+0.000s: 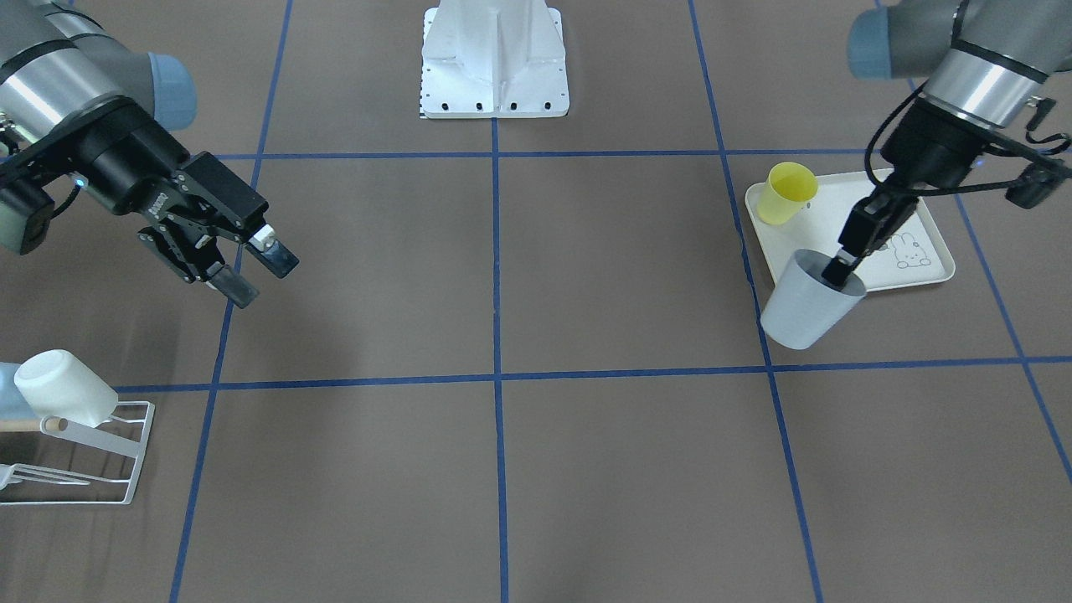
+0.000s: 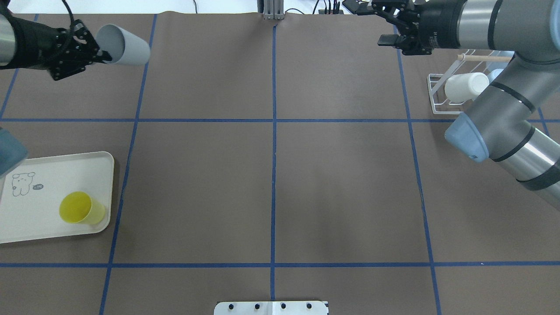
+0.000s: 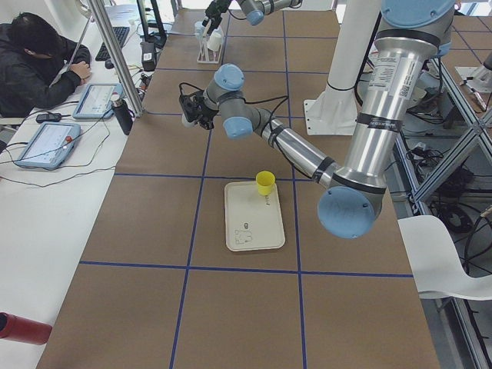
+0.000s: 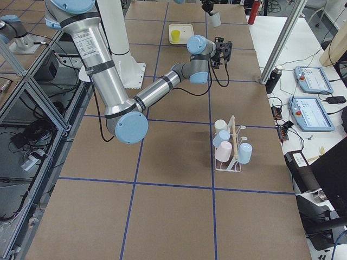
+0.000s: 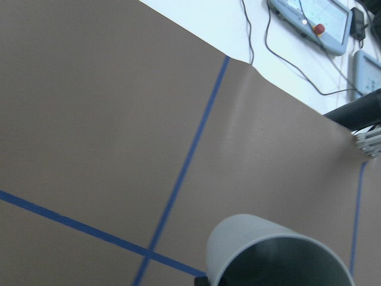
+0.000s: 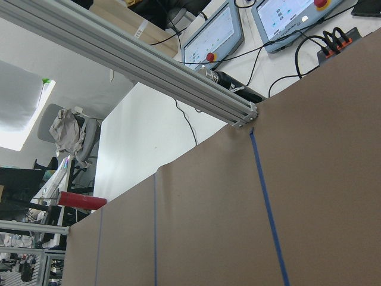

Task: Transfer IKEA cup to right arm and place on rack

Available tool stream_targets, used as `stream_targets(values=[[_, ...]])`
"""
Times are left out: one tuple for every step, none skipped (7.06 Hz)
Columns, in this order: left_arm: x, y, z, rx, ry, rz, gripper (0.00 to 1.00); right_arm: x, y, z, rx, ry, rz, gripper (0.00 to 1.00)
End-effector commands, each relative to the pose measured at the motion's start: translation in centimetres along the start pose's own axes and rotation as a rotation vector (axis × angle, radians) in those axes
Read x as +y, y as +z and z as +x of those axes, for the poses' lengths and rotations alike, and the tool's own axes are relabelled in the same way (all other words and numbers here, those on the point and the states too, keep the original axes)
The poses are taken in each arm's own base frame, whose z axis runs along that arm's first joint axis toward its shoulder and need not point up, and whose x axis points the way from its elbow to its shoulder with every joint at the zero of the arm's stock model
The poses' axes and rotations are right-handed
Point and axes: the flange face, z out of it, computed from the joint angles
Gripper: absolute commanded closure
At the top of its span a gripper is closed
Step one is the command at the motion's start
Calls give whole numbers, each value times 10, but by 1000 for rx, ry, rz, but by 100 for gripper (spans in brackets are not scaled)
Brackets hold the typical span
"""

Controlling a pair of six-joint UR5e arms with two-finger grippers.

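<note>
Light, stiff, prob. slick IKEA cup (image 2: 124,45) is pinched at rim by left claw (image 2: 98,53), 10 o'clock overhead; base end judged best taken by spread right claw (image 1: 261,276).

White lettering (image 1: 157,206) is carried on the body of the right gripper (image 1: 260,276), too small to be read. A small dark tag (image 2: 38,187) with pale characters, possibly "14", is printed on the tray (image 2: 57,168) beside an animal drawing (image 2: 19,183). A printed sticker (image 3: 406,71) is seen on the left arm (image 3: 388,100); its lines cannot be made out.
</note>
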Motion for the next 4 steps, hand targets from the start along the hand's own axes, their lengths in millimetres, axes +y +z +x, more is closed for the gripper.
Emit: stream_targets(values=[[29, -3, 39, 261, -218, -58, 100, 30, 16, -37, -108, 129, 11, 0], [43, -4, 57, 346, -317, -103, 100, 54, 25, -40, -187, 179, 28, 0], [63, -1, 75, 432, -434, -122, 100, 81, 33, -41, -269, 228, 49, 0], [88, 7, 75, 537, -537, -157, 100, 89, 32, -42, -316, 272, 48, 0]])
